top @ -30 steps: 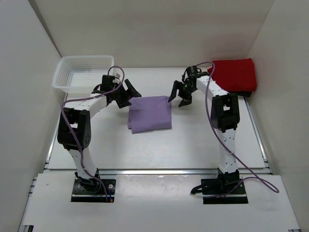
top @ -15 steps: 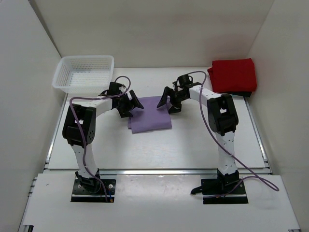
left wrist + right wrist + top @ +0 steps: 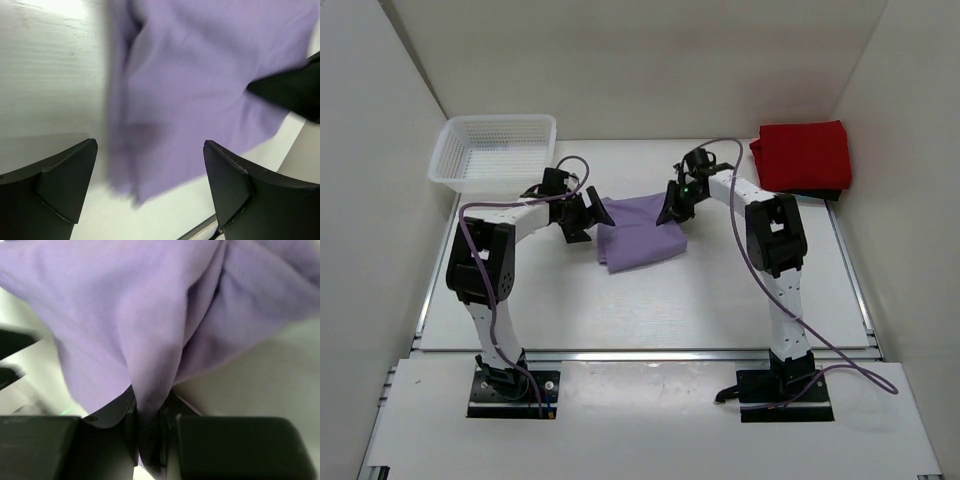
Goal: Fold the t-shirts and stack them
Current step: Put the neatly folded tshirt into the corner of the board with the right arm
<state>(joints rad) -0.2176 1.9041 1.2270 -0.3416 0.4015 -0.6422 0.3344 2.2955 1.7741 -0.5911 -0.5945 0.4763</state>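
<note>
One lavender t-shirt (image 3: 638, 240), one red t-shirt (image 3: 803, 155), one white mesh basket (image 3: 442, 150), two robot arms (image 3: 480, 265) (image 3: 777, 235), one table (image 3: 670, 300)

The lavender t-shirt (image 3: 125, 315) is soft, matt cloth with a fine knit, creased into folds. The red t-shirt (image 3: 804, 155) looks like the same matt cloth. The basket (image 3: 442, 158) is white plastic mesh. The surface (image 3: 720, 290) is smooth, matt white. The fingers (image 3: 64, 181) of the left gripper (image 3: 150, 145) are matt black plastic.

Bright even light, soft shadows, lavender t-shirt (image 3: 190, 75) motion-blurred
</note>
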